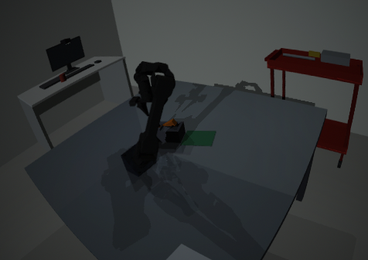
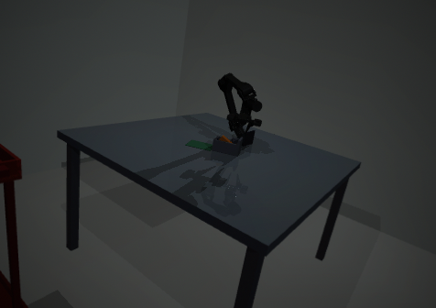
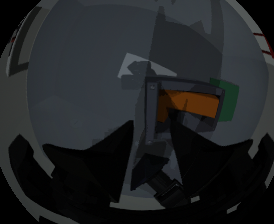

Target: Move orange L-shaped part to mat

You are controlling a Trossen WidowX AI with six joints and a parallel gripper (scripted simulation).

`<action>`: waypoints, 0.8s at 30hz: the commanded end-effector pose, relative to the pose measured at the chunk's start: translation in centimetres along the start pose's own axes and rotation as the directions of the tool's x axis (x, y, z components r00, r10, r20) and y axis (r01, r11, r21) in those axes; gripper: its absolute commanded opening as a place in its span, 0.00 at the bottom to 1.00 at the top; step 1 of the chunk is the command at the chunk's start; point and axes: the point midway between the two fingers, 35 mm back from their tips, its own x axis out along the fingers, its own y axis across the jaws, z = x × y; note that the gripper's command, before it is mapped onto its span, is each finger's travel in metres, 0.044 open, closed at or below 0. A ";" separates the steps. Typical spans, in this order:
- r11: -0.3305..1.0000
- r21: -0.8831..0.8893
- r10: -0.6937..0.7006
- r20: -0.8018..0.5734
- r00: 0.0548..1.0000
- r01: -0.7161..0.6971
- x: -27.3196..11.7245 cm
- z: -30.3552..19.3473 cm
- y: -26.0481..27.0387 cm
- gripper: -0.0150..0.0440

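The orange part sits tilted in the grey tray. Its end toward the mat stands up above the rim, and its L-shaped end is low in the pocket, at the left in the wrist view. My gripper is partly open and empty, above the tray's side by the L-shaped end. The right finger overlaps the lower part of the tray in the wrist view. The arm hides much of the gripper in the top view. The green mat lies beside the tray.
The arm's base stands close to the tray on the table. A red cart and a desk with a monitor stand away from the table. Shadows of the arm cross the table top.
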 end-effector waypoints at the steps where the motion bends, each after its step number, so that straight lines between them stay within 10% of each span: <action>1: 1.000 0.005 0.006 -0.001 1.000 -0.006 -2.8 -0.4 -0.5 0.56; 24: 1.000 0.004 0.010 0.021 1.000 -0.011 -2.6 -0.1 -0.3 0.56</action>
